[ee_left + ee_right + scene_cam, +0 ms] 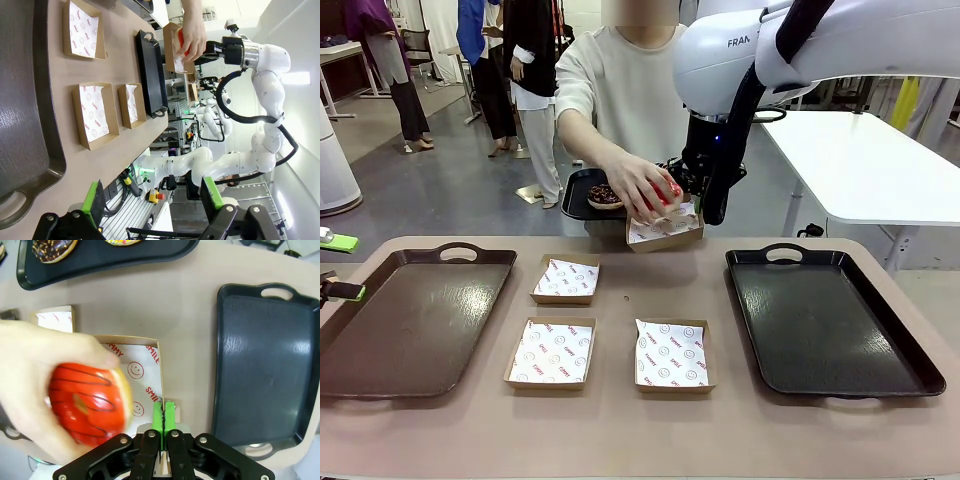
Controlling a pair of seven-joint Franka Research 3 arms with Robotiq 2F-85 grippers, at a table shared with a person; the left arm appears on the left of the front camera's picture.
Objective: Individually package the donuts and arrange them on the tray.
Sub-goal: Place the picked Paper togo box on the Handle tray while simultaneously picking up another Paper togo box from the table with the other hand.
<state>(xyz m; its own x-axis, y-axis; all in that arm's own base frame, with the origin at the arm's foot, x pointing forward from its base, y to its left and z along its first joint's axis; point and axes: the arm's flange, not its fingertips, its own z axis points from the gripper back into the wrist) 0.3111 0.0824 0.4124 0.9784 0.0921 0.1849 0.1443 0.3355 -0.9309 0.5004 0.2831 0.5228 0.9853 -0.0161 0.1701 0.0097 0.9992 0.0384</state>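
A person's hand holds a glossy red donut [90, 402] [663, 192] just over a paper-lined cardboard box [135, 365] [666, 230]. My right gripper [163, 415] [696, 210] is shut on that box's right wall and holds it above the table's far side. A dark chocolate sprinkled donut [52, 249] [605, 195] and a yellow-iced donut [122, 242] lie on a small black tray [100, 262] beyond. My left gripper [152, 197] [340, 266] stands open at the table's left edge, with nothing between its fingers.
Three empty lined boxes [566, 279] [551, 352] [673, 354] sit mid-table. A large brown tray [415, 320] lies on the left and a large black tray [825, 320] [265, 365] on the right, neither carrying anything. The person stands at the far side.
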